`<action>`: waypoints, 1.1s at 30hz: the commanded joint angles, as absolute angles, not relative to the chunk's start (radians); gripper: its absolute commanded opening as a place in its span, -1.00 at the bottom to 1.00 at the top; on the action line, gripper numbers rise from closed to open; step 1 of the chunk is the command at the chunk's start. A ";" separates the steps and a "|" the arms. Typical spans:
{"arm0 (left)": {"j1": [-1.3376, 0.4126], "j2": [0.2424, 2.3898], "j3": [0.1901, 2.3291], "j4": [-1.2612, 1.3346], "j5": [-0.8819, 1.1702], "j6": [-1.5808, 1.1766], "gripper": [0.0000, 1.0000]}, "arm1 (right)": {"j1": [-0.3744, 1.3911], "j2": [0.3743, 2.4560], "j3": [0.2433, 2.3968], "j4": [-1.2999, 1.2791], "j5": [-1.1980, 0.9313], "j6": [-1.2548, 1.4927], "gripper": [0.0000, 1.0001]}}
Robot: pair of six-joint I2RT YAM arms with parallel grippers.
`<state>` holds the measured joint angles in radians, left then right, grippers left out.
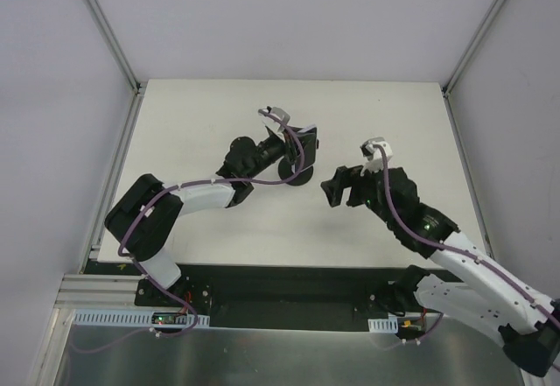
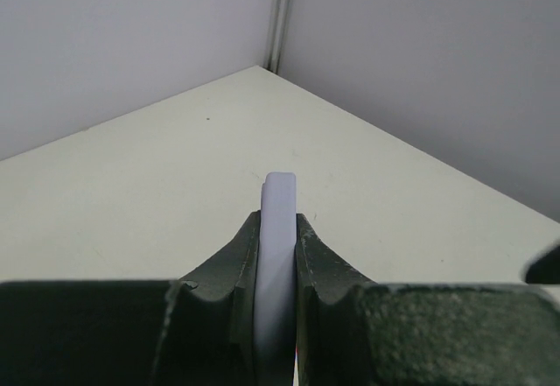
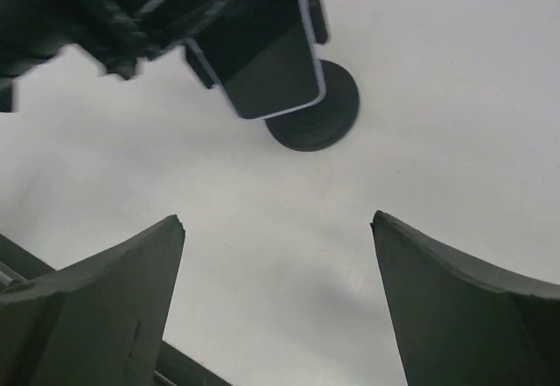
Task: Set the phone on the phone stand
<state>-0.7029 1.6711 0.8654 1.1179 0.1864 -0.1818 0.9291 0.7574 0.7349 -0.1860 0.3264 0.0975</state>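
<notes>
While the left end effector [image 2: 278,228] presses its two dark fingers [image 2: 229,268] against the thin pale rim of the flat black rectangular smartphone [image 3: 271,62], the phone sits tilted just over the round disc base of the small black phone stand [image 3: 319,116], near the middle of the white bench [image 1: 192,123]. The stand's stem is hidden behind the phone, so I cannot tell whether the phone rests on its bracket. The right end effector [image 3: 278,220] hovers nearby, jaws spread wide, holding nothing.
</notes>
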 commanded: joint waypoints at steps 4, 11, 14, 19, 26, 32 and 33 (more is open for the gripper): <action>-0.657 1.577 0.833 0.994 0.503 -0.251 -1.00 | 0.491 0.914 0.750 -0.114 -0.424 -0.067 0.82; -0.597 1.565 0.864 0.954 0.791 -0.317 -1.00 | 0.357 1.098 0.638 0.404 -0.777 -0.051 0.69; -0.572 1.578 0.868 0.985 0.911 -0.347 -1.00 | 0.359 1.193 0.649 0.531 -0.844 -0.077 0.63; -0.560 1.617 0.899 1.045 1.026 -0.389 -1.00 | 0.390 1.311 0.696 0.655 -0.870 -0.095 0.59; -0.552 1.672 0.927 1.160 1.104 -0.503 -1.00 | 0.468 1.400 0.769 0.640 -0.854 -0.150 0.52; -0.548 1.666 0.925 1.146 1.106 -0.486 -1.00 | 0.509 1.411 0.738 0.669 -0.825 -0.149 0.28; -0.548 1.666 0.925 1.146 1.106 -0.486 -1.00 | 0.511 1.411 0.732 0.675 -0.821 -0.149 0.29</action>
<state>-0.5407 1.6569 0.9031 1.1187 1.0431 -0.4572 0.4797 1.4117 0.7349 0.5724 -0.7990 -0.1204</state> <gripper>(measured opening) 0.131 0.645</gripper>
